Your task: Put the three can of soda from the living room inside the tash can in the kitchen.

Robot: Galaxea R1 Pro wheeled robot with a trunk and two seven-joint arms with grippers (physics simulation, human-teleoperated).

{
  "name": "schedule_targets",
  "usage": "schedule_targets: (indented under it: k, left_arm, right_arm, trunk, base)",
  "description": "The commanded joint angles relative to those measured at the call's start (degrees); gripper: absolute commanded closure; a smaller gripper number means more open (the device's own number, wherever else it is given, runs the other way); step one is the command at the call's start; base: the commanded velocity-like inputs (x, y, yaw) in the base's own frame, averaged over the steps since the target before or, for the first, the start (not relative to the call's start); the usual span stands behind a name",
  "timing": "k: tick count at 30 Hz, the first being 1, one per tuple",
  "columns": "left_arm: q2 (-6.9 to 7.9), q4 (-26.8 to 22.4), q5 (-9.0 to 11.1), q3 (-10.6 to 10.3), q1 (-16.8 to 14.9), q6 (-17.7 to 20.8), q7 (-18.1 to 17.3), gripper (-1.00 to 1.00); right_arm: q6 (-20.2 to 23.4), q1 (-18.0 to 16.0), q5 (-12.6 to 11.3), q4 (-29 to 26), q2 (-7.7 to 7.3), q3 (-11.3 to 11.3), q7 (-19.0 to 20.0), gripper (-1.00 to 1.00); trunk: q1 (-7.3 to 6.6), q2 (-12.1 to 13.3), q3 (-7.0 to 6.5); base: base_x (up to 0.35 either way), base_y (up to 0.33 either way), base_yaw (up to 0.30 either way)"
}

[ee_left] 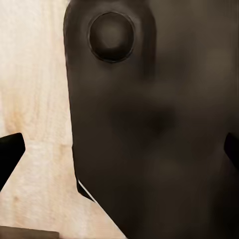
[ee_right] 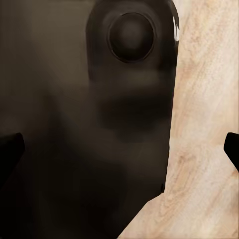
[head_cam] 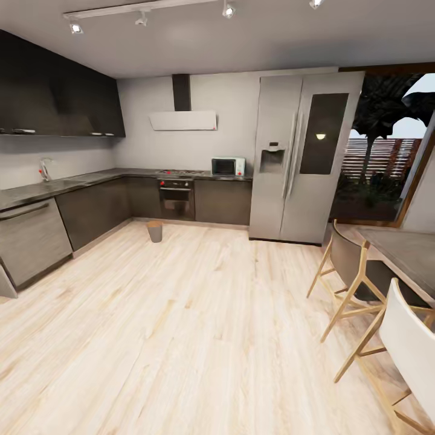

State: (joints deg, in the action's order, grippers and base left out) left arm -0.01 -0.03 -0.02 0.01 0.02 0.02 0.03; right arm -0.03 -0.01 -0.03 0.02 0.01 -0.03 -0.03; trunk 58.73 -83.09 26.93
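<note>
One trash can (head_cam: 155, 231) is all I can find of the task's things right now, sitting on the pale wood floor (head_cam: 181, 326) just in front of the dark lower cabinets (head_cam: 96, 208), a bit left of the black oven (head_cam: 176, 198). Makes sense as a spot: out of the walkway but with open floor all around its near side, so the robot can roll straight up to it. No soda cans anywhere I can make out.

Going left to right in the head view: sink tap (head_cam: 44, 170) on the counter, oven, pale-blue microwave (head_cam: 228, 166), steel fridge (head_cam: 302, 157), then wooden chairs (head_cam: 353, 272) tucked by a table (head_cam: 408, 254) that's cut off at the edge.

Both wrist views are mostly blocked by a big dark body with a round feature on it, probably the robot's own base or trunk, arms tucked in for driving I'd guess. Left gripper (ee_left: 119, 149) has its dark fingertips far apart at the picture's sides, nothing between them. Right gripper (ee_right: 119, 149) is the same, spread and empty. The bin's inside is too small and far to tell what's in it
</note>
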Motion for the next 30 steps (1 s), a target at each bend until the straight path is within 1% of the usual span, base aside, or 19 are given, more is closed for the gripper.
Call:
schedule_targets:
  k: [1,3,27,30]
  left_arm:
    - [-0.33,-0.3,-0.2,0.1,0.3,0.2,0.3,-1.00]
    - [-0.94,-0.9,-0.1,0.1,0.4,0.1,0.3,-1.00]
    - [-0.94,-1.0,-0.1,0.1,0.4,0.1,0.3,-1.00]
    - [-0.48,-1.1,-0.2,-0.1,0.0,-0.5,-0.2,-1.00]
  right_arm:
    - [-0.3,-0.2,-0.3,0.2,0.33,-0.3,-0.3,-1.00]
    - [-0.3,-0.1,-0.4,0.1,0.68,-0.6,-0.4,-1.00]
    - [-0.3,-0.1,-0.4,0.1,0.68,-0.6,-0.4,-1.00]
    - [-0.3,-0.1,-0.3,0.0,0.42,-0.4,0.1,-1.00]
  trunk:
    - [0.00,0.0,0.00]
    - [0.00,0.0,0.00]
    - [0.00,0.0,0.00]
    - [0.00,0.0,0.00]
  base:
    - [0.000,0.000,0.000]
    - [0.000,0.000,0.000]
    - [0.000,0.000,0.000]
    - [0.064,0.000,0.000]
